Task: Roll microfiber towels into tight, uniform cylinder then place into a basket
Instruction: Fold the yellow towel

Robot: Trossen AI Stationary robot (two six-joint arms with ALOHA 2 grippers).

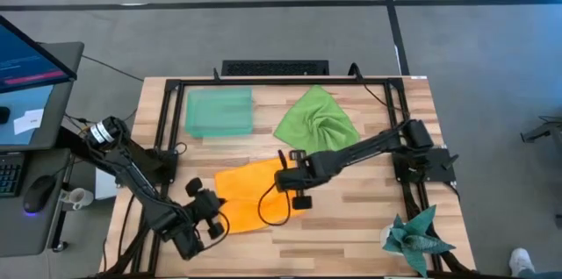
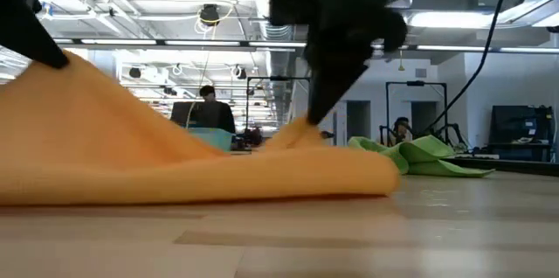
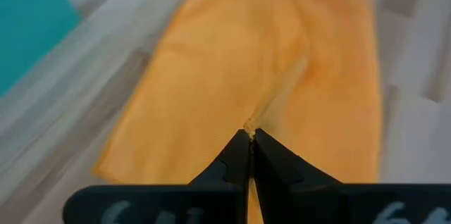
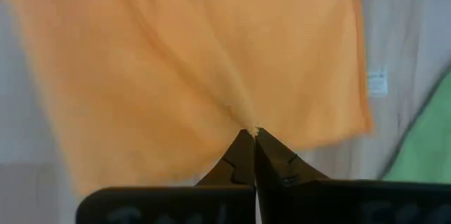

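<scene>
left hand (image 3: 250, 138): fingers pressed together on a pinch of the orange towel (image 1: 248, 193), about at the middle of the towel's left edge. You can see a little ridge of cloth pulled up between the tips in the left wrist view.

right hand (image 4: 251, 137): same deal, fingertips squeezed together on a fold of the orange towel, at the edge opposite the left hand. The cloth puckers up to the tips.

orange towel: spread mostly flat on the bench (image 1: 351, 226), stretched between the 2 hands. In the low view it peaks up where each hand grips it and sags between. Not rolled.

green towel (image 1: 317, 119): crumpled heap just beyond the right hand, close to the orange towel's far edge, can't tell if they touch. No hand on it.

basket (image 1: 219, 112): sitting well beyond the left hand, toward the far-left part of the bench, beside the green towel. Nothing in it as far as I can see.

teal spiky cloth (image 1: 416, 235): out at the near-right corner of the bench, well apart from both hands.

room behind: 2 people visible far off in the low view, behind the bench.
</scene>
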